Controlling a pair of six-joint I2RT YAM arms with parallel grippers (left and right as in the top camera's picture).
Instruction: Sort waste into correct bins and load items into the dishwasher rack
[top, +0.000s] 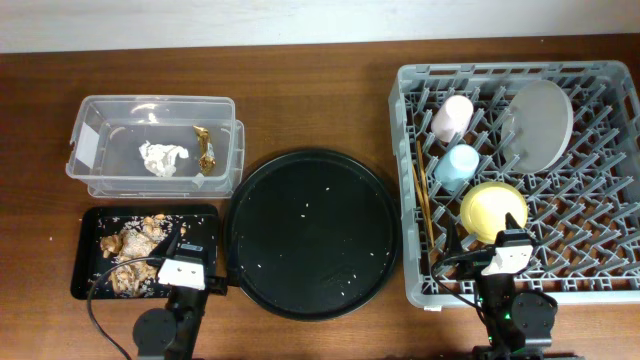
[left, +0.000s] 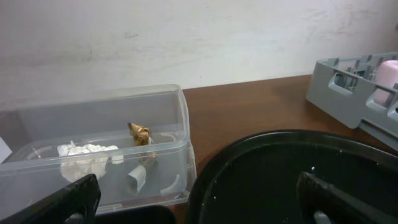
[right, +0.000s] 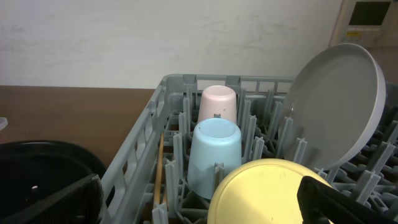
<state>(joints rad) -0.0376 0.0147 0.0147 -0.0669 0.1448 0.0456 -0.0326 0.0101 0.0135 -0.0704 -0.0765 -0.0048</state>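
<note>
Overhead view, read from left to right. At far left we find the clear tub (top: 120, 135), which holds the crumpled tissue (top: 163, 157) and the gold foil wrapper (top: 205, 146), dry waste kept apart from food. Just below it, the shallow black tray (top: 82, 255) carries the crumbly food scraps (top: 133, 246), heaped toward its left half. The left gripper (left: 198, 196) hangs at that tray's near right corner. In the left wrist view its fingers (left: 68, 199) are spread wide with nothing between them.

The round black tray (top: 312, 232) at centre bears only a few pale crumbs.

At right, the dishwasher rack (top: 520, 70) holds every item:
- The chopsticks (top: 424, 200) lie along its left channel.
- The pink cup (top: 452, 117) and blue cup (top: 457, 166) appear mouth down between pegs, so that water would drain.
- The yellow bowl (top: 493, 210) appears inverted nearer the front.
- The plate (top: 540, 122) leans on edge against the pegs at the back.

The right gripper (right: 199, 199) hovers at the rack's front edge, just beside the bowl, jaws wide and empty.

We judge sorting and loading essentially complete, with both arms at the near edge, clear of the containers.
</note>
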